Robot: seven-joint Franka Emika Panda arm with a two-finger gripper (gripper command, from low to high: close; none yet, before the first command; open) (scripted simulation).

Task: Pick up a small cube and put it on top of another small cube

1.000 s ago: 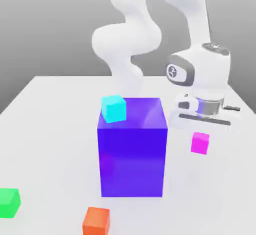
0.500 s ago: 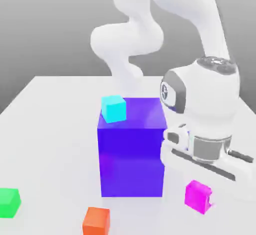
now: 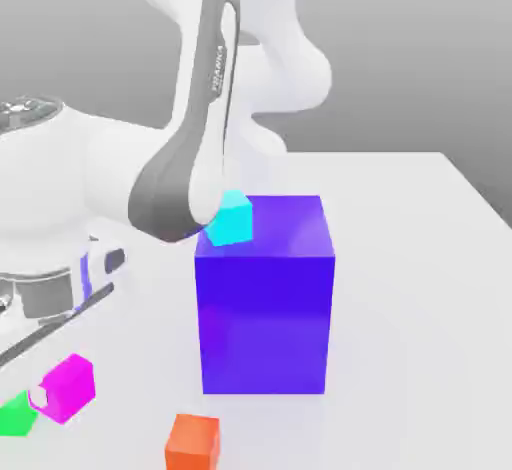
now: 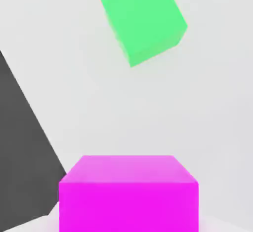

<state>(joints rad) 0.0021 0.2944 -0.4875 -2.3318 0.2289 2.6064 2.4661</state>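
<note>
Pink and small, the bright magenta cube sits pinched in your claw, which is closed on its flat sides, low over the white surface. It looks light, hard and smooth, so it might slip; keep squeezing two opposite flat faces. The small bright green cube waits just beside the claw and a bit below it.

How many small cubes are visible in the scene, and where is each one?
4. The cyan cube sits on the big blue block; the magenta cube is held in the gripper; the green cube and orange cube lie on the table. Others may be hidden behind the arm.
</note>
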